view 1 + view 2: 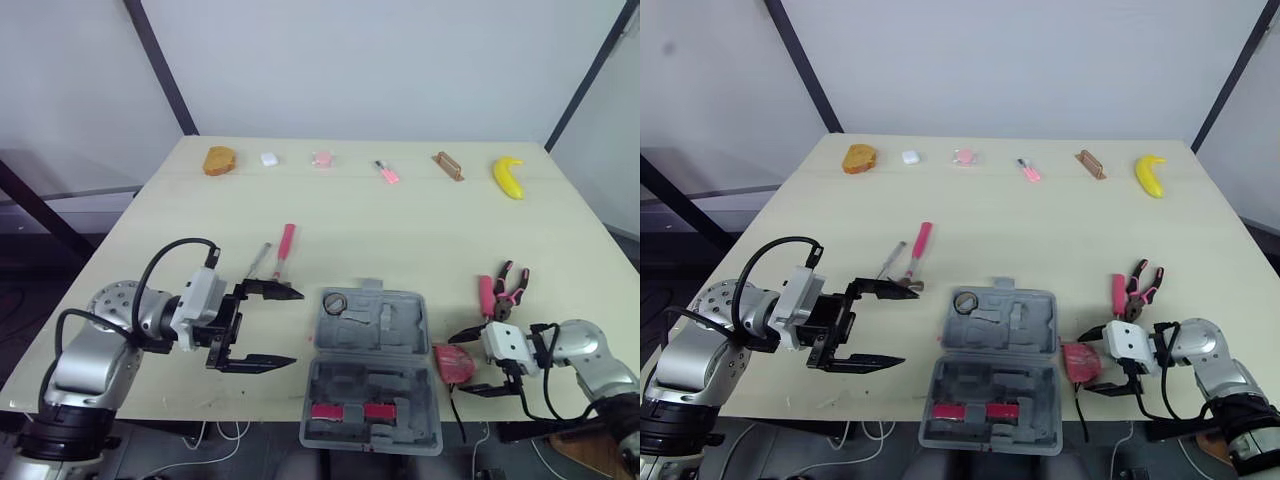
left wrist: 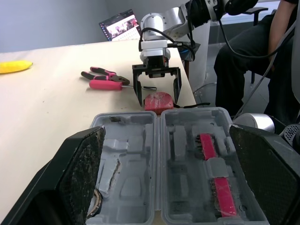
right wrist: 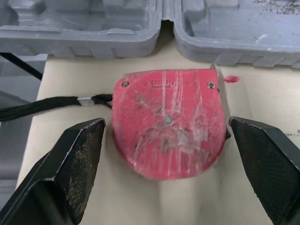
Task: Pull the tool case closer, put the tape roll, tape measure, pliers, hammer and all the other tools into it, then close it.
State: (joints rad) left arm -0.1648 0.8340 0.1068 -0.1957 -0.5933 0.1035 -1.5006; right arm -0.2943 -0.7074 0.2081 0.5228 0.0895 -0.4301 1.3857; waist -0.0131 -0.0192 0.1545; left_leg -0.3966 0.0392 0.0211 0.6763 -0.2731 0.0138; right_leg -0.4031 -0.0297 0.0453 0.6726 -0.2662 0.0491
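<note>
Both sets of fingers are spread wide: right gripper (image 1: 457,366) straddles the red tape measure (image 3: 168,124) lying just beside the open tool case (image 1: 400,330), left gripper (image 1: 296,327) hovers empty on the case's other side.

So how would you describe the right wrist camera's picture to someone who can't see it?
A red tape measure lies flat on the pale table between the open black fingers of the right gripper. Its black strap trails away, and the open grey tool case sits beyond it.
</note>
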